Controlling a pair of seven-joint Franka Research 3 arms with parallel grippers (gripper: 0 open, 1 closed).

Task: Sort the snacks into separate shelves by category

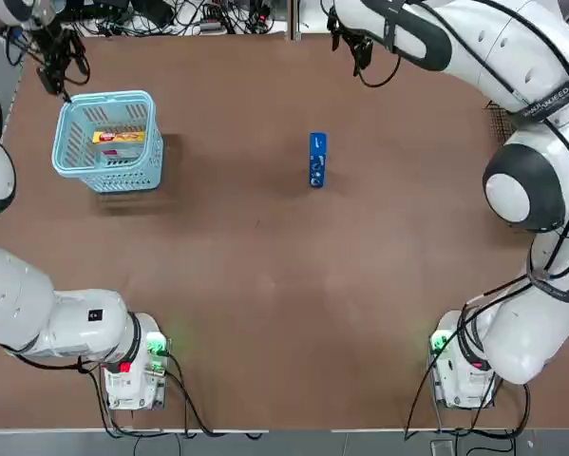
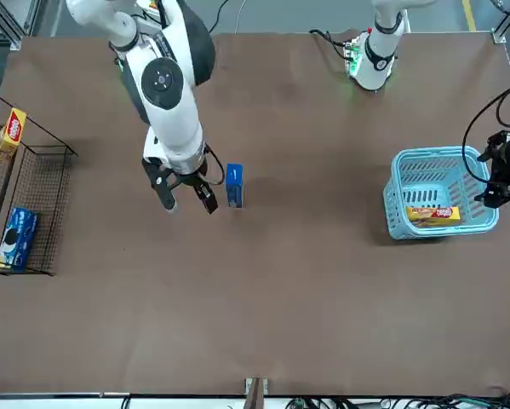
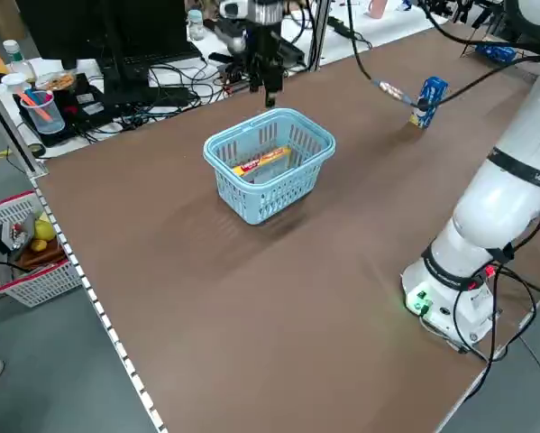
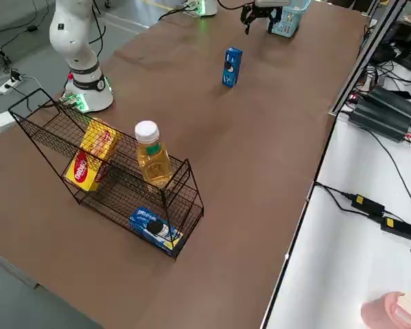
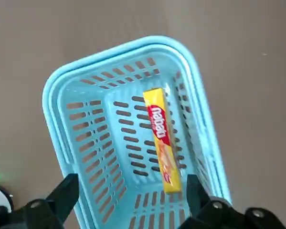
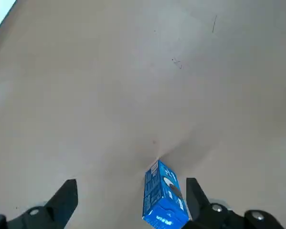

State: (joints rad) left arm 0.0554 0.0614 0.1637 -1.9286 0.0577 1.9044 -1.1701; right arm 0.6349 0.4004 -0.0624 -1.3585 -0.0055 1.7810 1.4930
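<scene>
On the brown worktop (image 1: pixel 265 285), a small blue packet (image 1: pixel 317 159) stands upright on its narrow end near the middle, alone. The right gripper (image 2: pixel 186 198) hovers just beside it, on the side away from the robot's bases; its jaws are spread wide and hold nothing. The left gripper (image 3: pixel 268 90) hangs above the far rim of the light blue basket (image 1: pixel 75 157), its jaws likewise wide open and empty. Inside the basket lies a long yellow-orange box (image 5: pixel 163 138) with a red logo, flat on the slotted floor. At the worktop's right edge stands the black wire rack (image 4: pixel 116 178): another yellow box (image 4: pixel 90 155), a bottle of amber drink (image 4: pixel 151 155) and another blue packet (image 4: pixel 154 228), all on its one floor.
</scene>
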